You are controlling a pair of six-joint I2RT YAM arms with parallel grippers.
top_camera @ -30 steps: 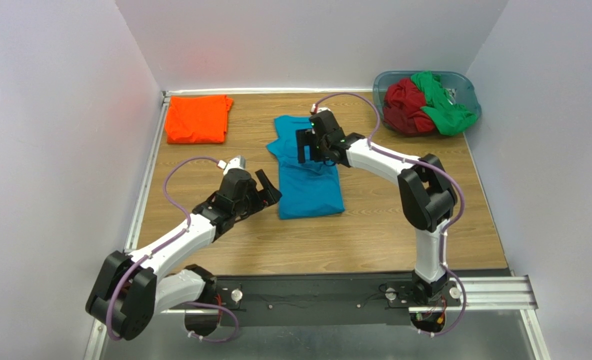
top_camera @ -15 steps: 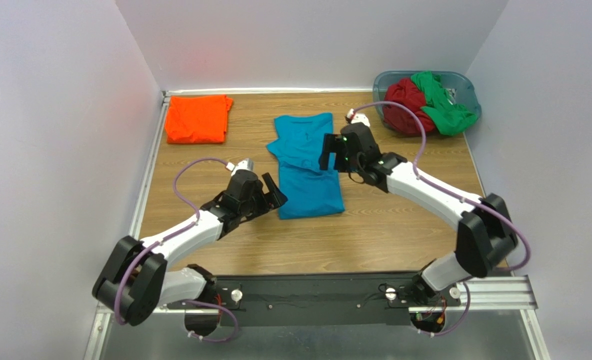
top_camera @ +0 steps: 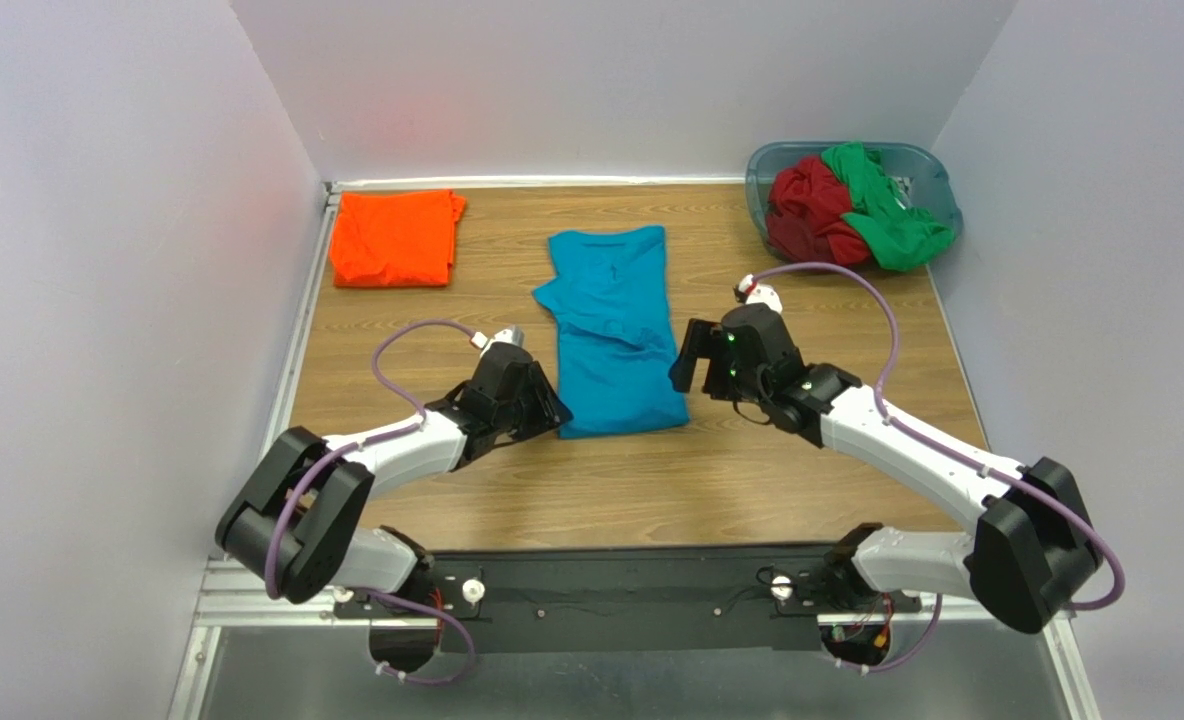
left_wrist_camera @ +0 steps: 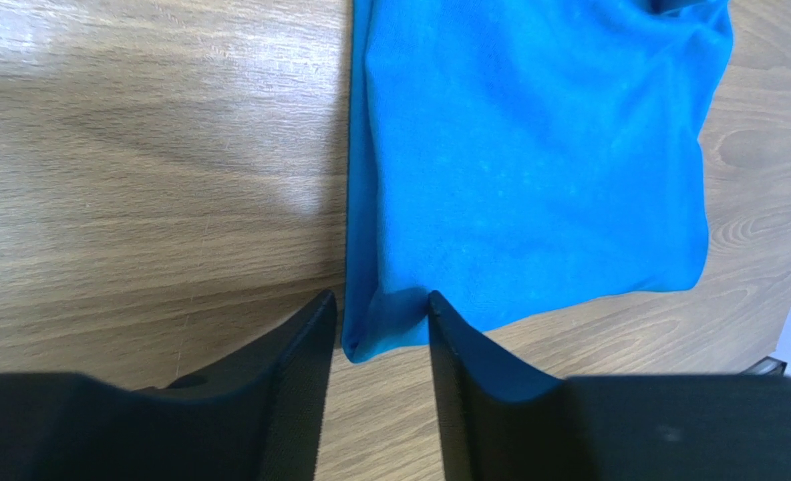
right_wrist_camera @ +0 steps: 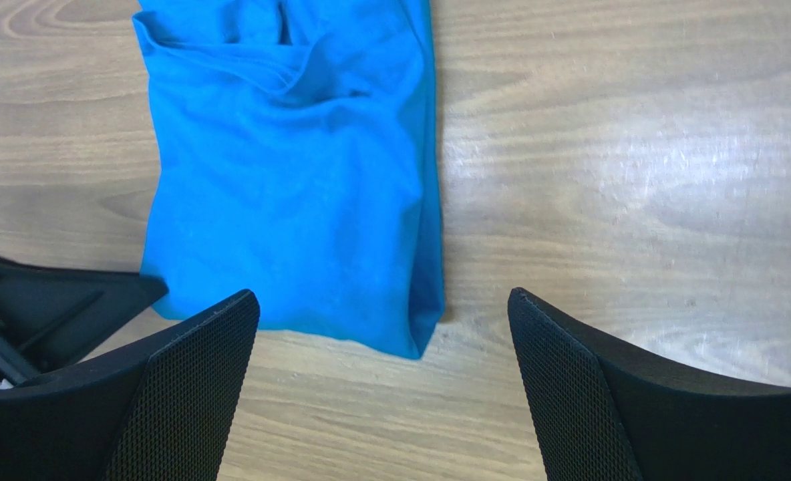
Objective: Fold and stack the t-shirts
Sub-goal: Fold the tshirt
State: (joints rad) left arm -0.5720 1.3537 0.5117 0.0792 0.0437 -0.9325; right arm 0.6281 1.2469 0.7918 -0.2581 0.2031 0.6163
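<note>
A teal-blue t-shirt (top_camera: 616, 338) lies folded lengthwise in the middle of the table. My left gripper (top_camera: 550, 413) is low at its near left corner. In the left wrist view the jaws (left_wrist_camera: 379, 296) are half closed astride that corner (left_wrist_camera: 389, 331): the right finger touches the cloth and a sliver of gap shows at the left finger. My right gripper (top_camera: 687, 365) hovers wide open just right of the shirt's near right corner (right_wrist_camera: 415, 336), with nothing between its fingers (right_wrist_camera: 382, 293). An orange t-shirt (top_camera: 395, 237) lies folded at the back left.
A grey-blue tub (top_camera: 929, 165) at the back right holds a crumpled dark red t-shirt (top_camera: 812, 210) and a green t-shirt (top_camera: 884, 218). White walls enclose the wooden table (top_camera: 794, 465) on three sides.
The left gripper slid forward to the teal shirt's near left corner and its jaws narrowed round it. The right arm swung from over the shirt's collar down to its near right corner, still open.
</note>
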